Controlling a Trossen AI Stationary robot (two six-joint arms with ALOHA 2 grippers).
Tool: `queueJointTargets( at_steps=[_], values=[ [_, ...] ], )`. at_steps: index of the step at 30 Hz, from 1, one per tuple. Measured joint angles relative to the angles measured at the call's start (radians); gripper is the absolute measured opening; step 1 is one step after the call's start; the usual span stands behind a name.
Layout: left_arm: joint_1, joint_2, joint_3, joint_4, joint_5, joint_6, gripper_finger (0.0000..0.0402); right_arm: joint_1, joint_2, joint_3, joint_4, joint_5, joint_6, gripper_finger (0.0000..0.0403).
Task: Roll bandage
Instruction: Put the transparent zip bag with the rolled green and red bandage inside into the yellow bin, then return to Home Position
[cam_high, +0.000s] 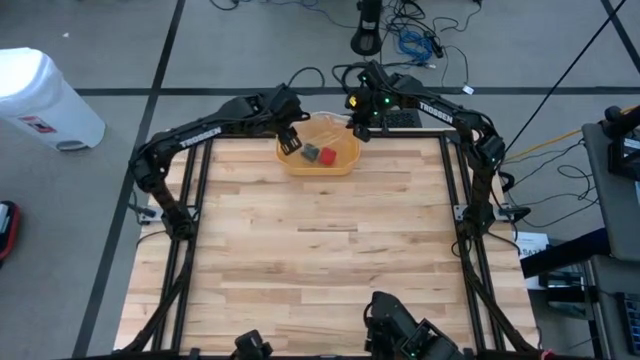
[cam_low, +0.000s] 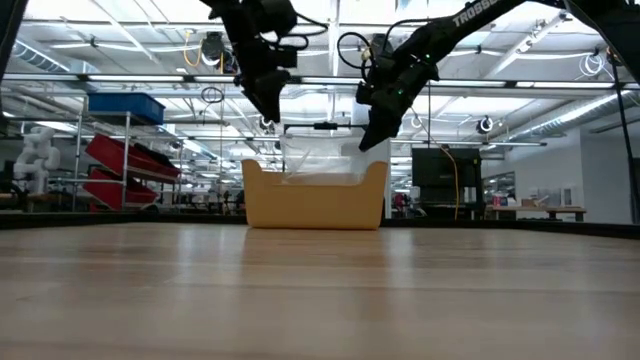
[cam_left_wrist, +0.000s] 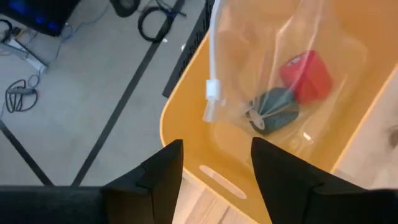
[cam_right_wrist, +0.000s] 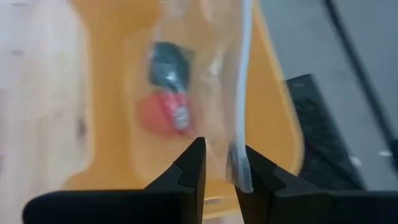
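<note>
1. Wooden table (cam_high: 320, 250). We record a light plank top, bare over most of its surface, with both dark arms reaching to its far edge.

2. Yellow bin (cam_high: 345, 165). We find it at the far middle of the table, its long axis running across the table from left to right.

3. Clear plastic bag (cam_left_wrist: 261, 68). We note it lying in the bin, its zip edge lifted above the rim toward the right arm. Its white slider (cam_left_wrist: 213, 90) hangs on that edge.

4. Red bandage roll (cam_left_wrist: 306, 74). We place it inside the bag, within the bin, on the side nearer the right arm. Which way its axis points we cannot tell through the plastic.

5. Dark grey roll (cam_left_wrist: 277, 109). We log it touching the red roll, on the side nearer the left arm, also in the bag.

6. Left gripper (cam_high: 292, 140). It hovers over the bin's left end, fingers (cam_left_wrist: 155, 180) spread apart and holding nothing.

7. Right gripper (cam_right_wrist: 219, 165). It hangs over the bin's far right corner, fingers narrowed onto the bag's zip edge.
</note>
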Motion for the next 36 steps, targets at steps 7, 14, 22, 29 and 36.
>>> queueJointTargets(
  at_steps=[7, 14, 22, 29, 36],
  values=[
    [-0.027, -0.067, 0.000, -0.001, 0.006, -0.002, 0.0197, 0.003, -0.056, 0.000, 0.074, 0.124, -0.001, 0.0074],
    [-0.048, -0.102, 0.000, -0.001, 0.022, -0.009, 0.0196, 0.016, -0.155, 0.000, 0.000, 0.115, -0.002, 0.0118],
    [-0.055, -0.130, 0.000, -0.012, 0.124, -0.082, 0.0168, 0.067, -0.269, 0.000, -0.176, 0.098, 0.010, 0.0141],
    [-0.097, -0.154, 0.000, -0.054, 0.129, -0.115, 0.0119, 0.151, -0.363, 0.000, -0.300, 0.096, 0.018, 0.0127],
    [-0.184, -0.201, 0.000, -0.133, 0.129, -0.138, 0.0076, 0.230, -0.437, 0.000, -0.403, 0.095, 0.033, 0.0109]
  ],
)
